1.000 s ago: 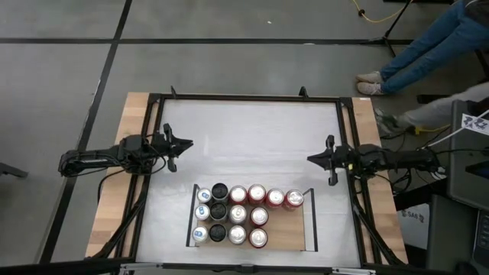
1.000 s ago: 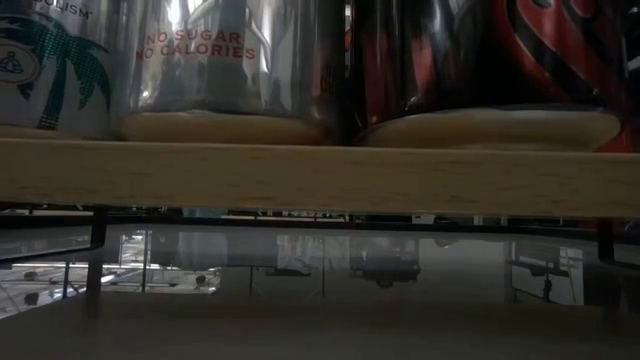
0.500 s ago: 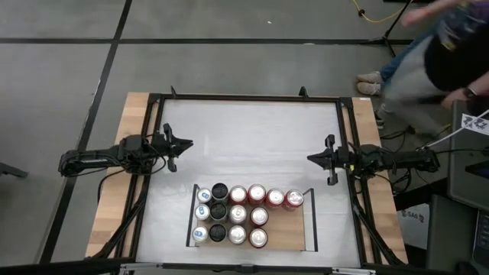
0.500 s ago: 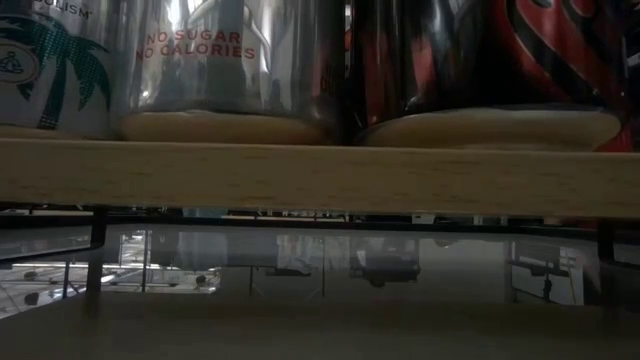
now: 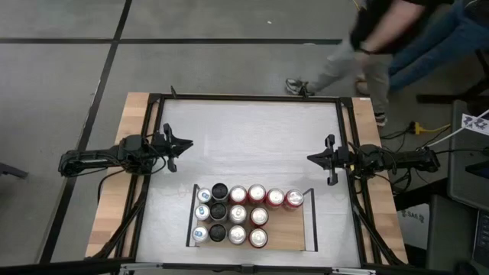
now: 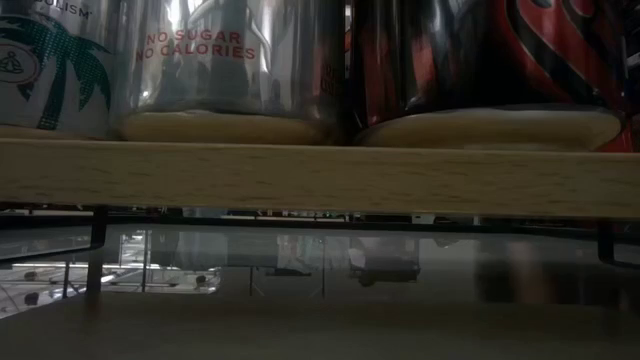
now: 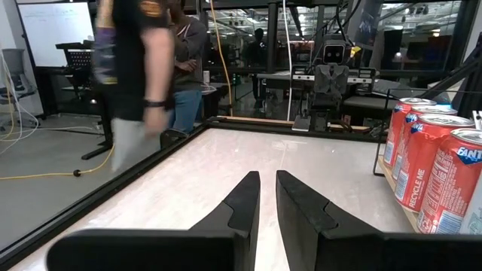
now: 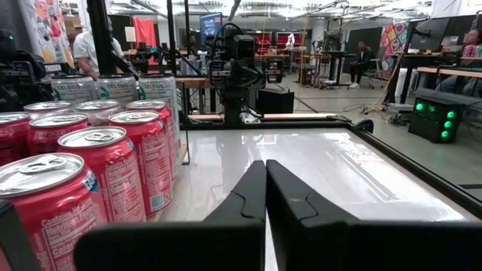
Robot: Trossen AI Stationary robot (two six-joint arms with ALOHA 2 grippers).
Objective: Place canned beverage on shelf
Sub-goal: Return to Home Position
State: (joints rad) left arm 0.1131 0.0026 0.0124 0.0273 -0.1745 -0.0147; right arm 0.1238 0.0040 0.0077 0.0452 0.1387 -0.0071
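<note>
Left gripper (image 5: pixel 187 143): fingers (image 7: pixel 245 197) drawn almost together, only a thin slit between them, nothing held. Parked above the left side of the table (image 5: pixel 252 130), aimed straight across at the right gripper (image 5: pixel 309 159).

Right gripper: fingers (image 8: pixel 248 188) pressed together, empty. Parked above the right side of the table, aimed back at the left gripper. Wide bare stretch of tabletop between the two.

Shelf (image 5: pixel 292 229): off to one side of the line joining the two grippers, toward the table edge. Nearer the right gripper than the left, touched by neither. Black rail (image 5: pixel 312 218) on the short side closest to the right gripper, a matching one on the far short side.

Cans on shelf, all upright, packed close:
- white cans (image 5: pixel 202 213), column farthest from the right gripper, three deep
- black cans (image 5: pixel 219 211), next column, three deep
- third column, three deep, tops pale, colour hard to tell from above
- red cans (image 5: pixel 258 216), fourth column, three deep, plus two more in the row closest to the grippers

Bare wood behind those last two.

Low view: shelf's wooden edge right across, silver can (image 6: pixel 230 60) and a dark red can standing on it, side by side.

Person (image 5: pixel 374 34), blurred, on the floor beyond the far table edge, on the right gripper's side.
</note>
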